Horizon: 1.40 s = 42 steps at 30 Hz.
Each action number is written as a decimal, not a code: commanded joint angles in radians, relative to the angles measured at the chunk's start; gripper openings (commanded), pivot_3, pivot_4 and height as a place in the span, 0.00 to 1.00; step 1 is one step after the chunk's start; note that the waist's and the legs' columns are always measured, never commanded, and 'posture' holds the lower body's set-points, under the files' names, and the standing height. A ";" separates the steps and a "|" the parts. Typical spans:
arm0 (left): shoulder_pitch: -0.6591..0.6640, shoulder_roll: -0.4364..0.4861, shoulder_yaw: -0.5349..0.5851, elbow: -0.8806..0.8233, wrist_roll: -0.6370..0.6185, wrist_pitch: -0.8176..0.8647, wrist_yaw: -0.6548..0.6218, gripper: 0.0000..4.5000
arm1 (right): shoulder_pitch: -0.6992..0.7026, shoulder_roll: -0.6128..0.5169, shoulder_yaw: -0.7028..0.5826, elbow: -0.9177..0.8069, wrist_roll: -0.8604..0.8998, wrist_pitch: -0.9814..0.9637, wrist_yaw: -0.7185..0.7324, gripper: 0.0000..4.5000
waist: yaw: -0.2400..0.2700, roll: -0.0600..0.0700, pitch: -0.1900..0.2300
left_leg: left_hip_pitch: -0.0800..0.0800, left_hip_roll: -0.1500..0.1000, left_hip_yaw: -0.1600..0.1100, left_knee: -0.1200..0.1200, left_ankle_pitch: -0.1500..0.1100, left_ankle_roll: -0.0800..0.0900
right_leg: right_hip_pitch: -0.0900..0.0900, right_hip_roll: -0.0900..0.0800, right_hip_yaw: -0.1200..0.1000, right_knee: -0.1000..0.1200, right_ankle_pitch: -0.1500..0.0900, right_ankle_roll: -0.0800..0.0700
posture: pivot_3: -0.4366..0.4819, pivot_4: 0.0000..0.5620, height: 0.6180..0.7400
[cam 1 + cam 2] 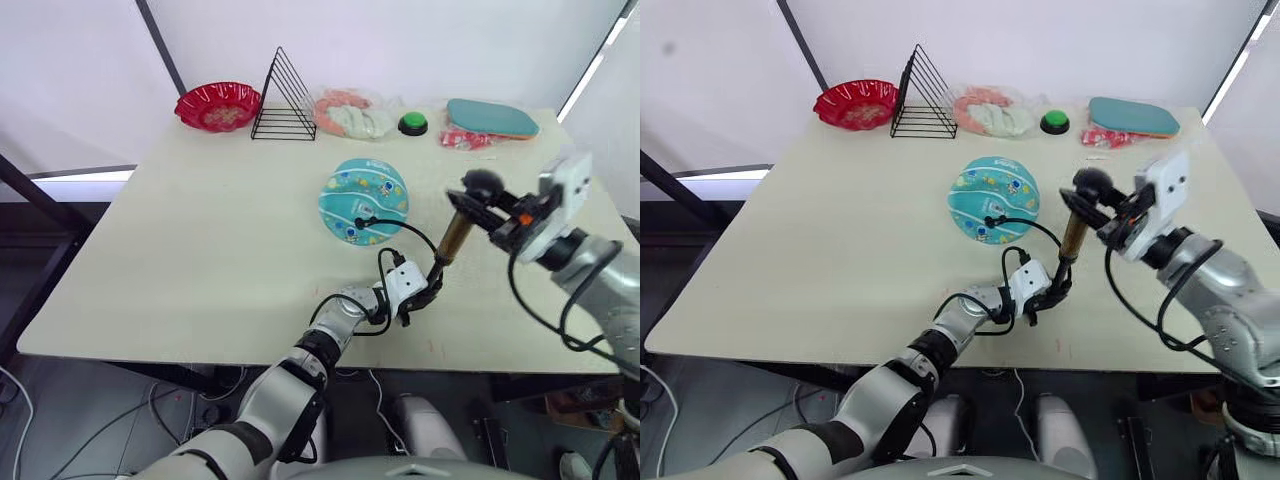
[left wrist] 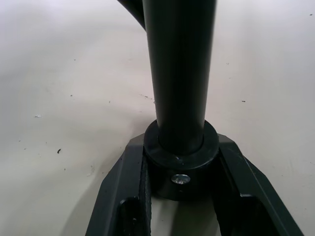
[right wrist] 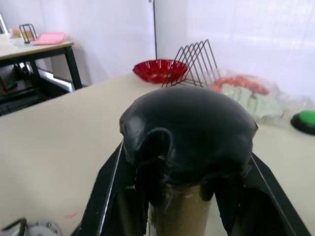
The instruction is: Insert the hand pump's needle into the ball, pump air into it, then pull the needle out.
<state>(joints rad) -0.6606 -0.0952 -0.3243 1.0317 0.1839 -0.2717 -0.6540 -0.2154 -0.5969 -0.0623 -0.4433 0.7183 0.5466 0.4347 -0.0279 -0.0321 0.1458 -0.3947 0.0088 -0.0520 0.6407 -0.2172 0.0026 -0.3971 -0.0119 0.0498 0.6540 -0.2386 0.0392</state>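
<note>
Near the middle of the counter (image 1: 200,250) you've got the ball (image 1: 364,201) sitting on its own, teal with the white bands. The black hose (image 1: 405,232) runs from a fitting on the ball's near side, loops over the counter and heads to the hand pump (image 1: 455,236). I can't make out the needle itself, it's too small to see at that fitting.

The pump stands close to upright, just beside the ball on your right, gold barrel with the black handle on top. Your left gripper (image 1: 422,297) is down at counter level with its fingers (image 2: 243,182) closed on either side of the pump's black base collar, snug against it in the left wrist view. Your right gripper (image 1: 489,207) is up top, fingers (image 3: 106,194) closed around the black handle, which bulges out right between them in the right wrist view.

Along the far edge you've got a red bowl (image 1: 217,106), a black wire rack (image 1: 285,97), a bag of pink and pale stuff (image 1: 350,113), a green button (image 1: 412,123) and a teal paddle (image 1: 492,118).
</note>
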 commanded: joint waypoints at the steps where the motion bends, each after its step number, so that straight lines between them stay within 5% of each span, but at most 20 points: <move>1: 0.035 0.008 -0.021 0.026 0.020 0.012 -0.024 0.24 | 0.096 0.026 0.129 0.218 -0.184 -0.026 0.011 0.26 | -0.006 -0.001 -0.004 | 0.001 0.001 -0.001 -0.001 0.000 0.000 | 0.001 0.000 -0.001 -0.001 0.000 0.000 | 0.48 0.27 1.00; 7: 0.041 0.014 -0.028 0.035 0.029 0.016 -0.022 0.24 | 0.118 0.058 0.206 0.307 -0.284 -0.114 0.060 0.26 | -0.007 0.000 -0.015 | 0.001 0.000 -0.003 -0.004 0.000 0.000 | 0.002 -0.001 -0.004 -0.006 0.000 0.000 | 0.48 0.27 1.00; 18: 0.032 0.010 -0.028 0.059 0.034 0.012 -0.022 0.24 | -0.112 -0.058 -0.106 -0.061 -0.018 0.147 0.000 0.26 | 0.010 0.015 0.006 | -0.006 -0.003 -0.005 -0.005 0.000 0.000 | 0.000 -0.003 -0.006 -0.009 0.000 0.001 | 0.48 0.27 1.00; 27: 0.035 0.006 -0.030 0.073 0.038 0.003 -0.027 0.24 | -0.312 -0.171 -0.302 -0.111 0.280 0.367 -0.116 0.26 | 0.016 0.015 0.009 | -0.021 -0.005 -0.006 -0.003 0.000 0.000 | -0.013 -0.004 -0.005 -0.009 0.005 0.007 | 0.48 0.27 1.00; 35: 0.038 0.002 -0.031 0.074 0.039 0.001 -0.026 0.24 | -0.092 -0.110 -0.140 -0.043 0.097 0.243 -0.050 0.26 | 0.013 0.013 0.006 | -0.019 -0.005 -0.006 -0.003 0.000 0.001 | -0.012 -0.004 -0.006 -0.010 0.005 0.007 | 0.48 0.27 1.00; 42: 0.042 0.011 -0.027 0.079 0.042 -0.002 -0.015 0.24 | 0.080 -0.002 0.119 0.187 -0.175 -0.018 0.044 0.26 | 0.004 0.001 -0.004 | -0.006 -0.002 -0.005 -0.005 0.000 0.000 | 0.000 -0.002 -0.005 -0.011 0.004 0.006 | 0.48 0.27 1.00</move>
<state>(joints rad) -0.6620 -0.0969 -0.3238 1.0615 0.1941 -0.2947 -0.6458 -0.2041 -0.5962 -0.0436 -0.4037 0.6894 0.5405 0.4720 -0.0234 -0.0308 0.1416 -0.3972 0.0069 -0.0567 0.6353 -0.2175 0.0031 -0.3944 -0.0143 0.0444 0.6422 -0.2359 0.0438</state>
